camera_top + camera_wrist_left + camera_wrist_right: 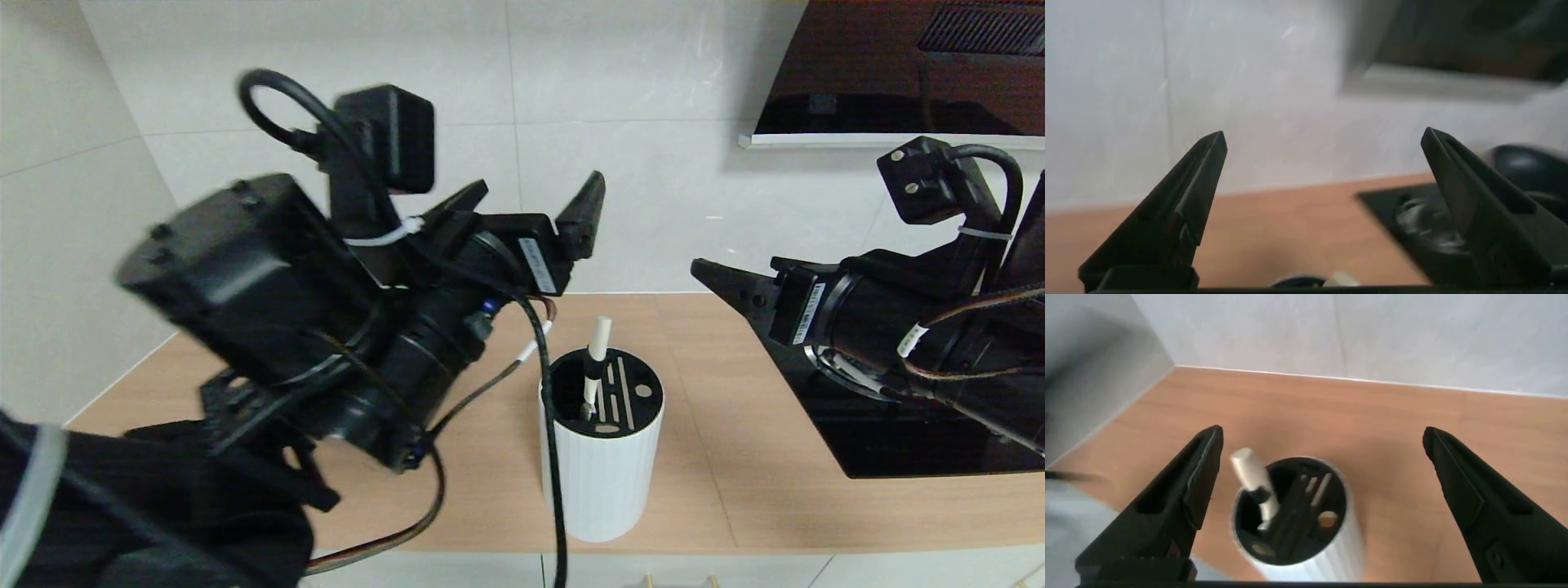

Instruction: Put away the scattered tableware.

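Utensil (598, 341) standing in holder (602, 482) on tabletop (718, 425)
Left hand (535, 200) spread wide, empty; right hand (1323, 441) likewise, near holder

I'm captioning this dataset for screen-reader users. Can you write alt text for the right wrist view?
A white cylindrical holder with a black slotted top stands on a wooden counter, with one white-handled utensil standing in it. The right claw is open above it, its two black fingers framing the holder, with a white tiled wall behind.
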